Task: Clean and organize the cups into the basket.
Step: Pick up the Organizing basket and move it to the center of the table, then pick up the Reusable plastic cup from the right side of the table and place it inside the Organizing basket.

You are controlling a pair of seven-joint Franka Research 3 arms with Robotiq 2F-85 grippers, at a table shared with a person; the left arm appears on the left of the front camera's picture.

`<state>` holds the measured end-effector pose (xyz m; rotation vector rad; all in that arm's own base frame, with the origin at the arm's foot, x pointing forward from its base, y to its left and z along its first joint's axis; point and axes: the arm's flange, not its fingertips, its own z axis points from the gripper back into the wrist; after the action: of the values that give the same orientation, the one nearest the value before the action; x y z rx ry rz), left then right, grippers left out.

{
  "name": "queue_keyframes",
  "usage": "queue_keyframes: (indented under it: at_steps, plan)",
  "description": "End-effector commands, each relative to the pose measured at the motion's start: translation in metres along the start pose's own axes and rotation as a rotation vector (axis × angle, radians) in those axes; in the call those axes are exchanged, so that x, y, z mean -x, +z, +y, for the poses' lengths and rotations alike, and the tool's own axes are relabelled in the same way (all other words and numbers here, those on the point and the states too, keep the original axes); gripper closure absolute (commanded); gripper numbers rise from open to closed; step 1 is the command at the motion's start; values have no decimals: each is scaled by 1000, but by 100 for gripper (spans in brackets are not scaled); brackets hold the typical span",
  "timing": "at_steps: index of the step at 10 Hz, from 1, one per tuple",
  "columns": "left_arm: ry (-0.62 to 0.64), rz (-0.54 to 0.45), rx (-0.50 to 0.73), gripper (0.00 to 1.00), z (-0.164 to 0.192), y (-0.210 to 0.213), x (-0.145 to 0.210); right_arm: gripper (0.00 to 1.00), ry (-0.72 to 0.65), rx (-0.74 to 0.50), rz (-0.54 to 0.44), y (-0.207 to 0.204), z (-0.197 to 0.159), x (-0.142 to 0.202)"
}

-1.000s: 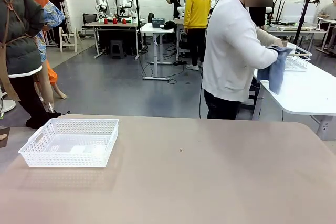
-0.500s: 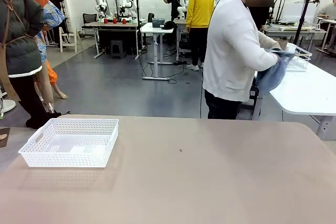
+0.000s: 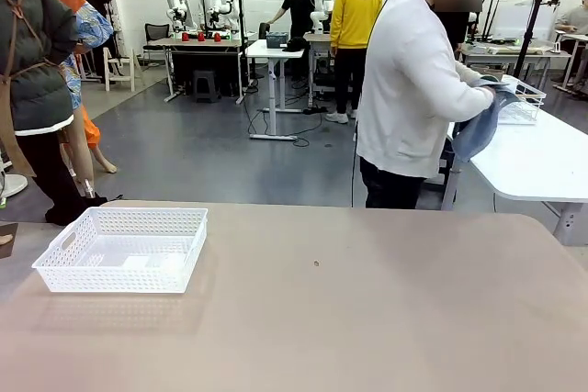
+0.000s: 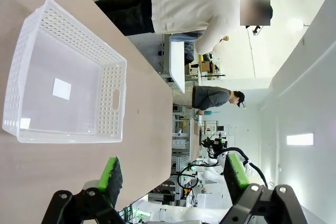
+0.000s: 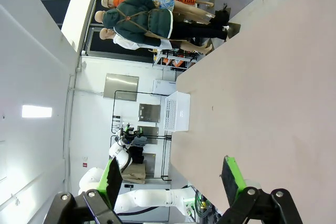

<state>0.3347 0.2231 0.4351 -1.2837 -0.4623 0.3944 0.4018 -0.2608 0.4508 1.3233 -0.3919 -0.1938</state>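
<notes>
The white lattice basket (image 3: 124, 248) sits empty on the tan table at the front left. In the left wrist view the basket (image 4: 63, 85) lies ahead of my left gripper (image 4: 173, 174), which hangs open above the table with nothing between its green pads. My right gripper (image 5: 173, 177) is open too, with nothing between its pads, and the basket (image 5: 177, 111) shows small and far off along the table. The cups are on a far table at the back of the room. The person in a white top (image 3: 409, 89) stands past the far edge, turned to the side table, rubbing something with a blue cloth (image 3: 478, 126).
The tan table (image 3: 367, 319) spreads bare to the right of the basket. A white side table (image 3: 542, 158) at the back right carries a white wire basket (image 3: 522, 103). Other people and tables stand farther back in the room.
The person's hands have shifted the blue cloth slightly upward at the side table. The basket and both grippers have not moved.
</notes>
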Motion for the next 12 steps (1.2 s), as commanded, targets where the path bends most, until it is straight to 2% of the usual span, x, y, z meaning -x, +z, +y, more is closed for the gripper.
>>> queue_keyframes:
  at_steps: [1,12]
  plan:
    - [-5,-2,11,0,-1,1,0,0,0,-7,5,1,0,0]
    - [-5,-2,11,0,-1,1,0,0,0,-7,5,1,0,0]
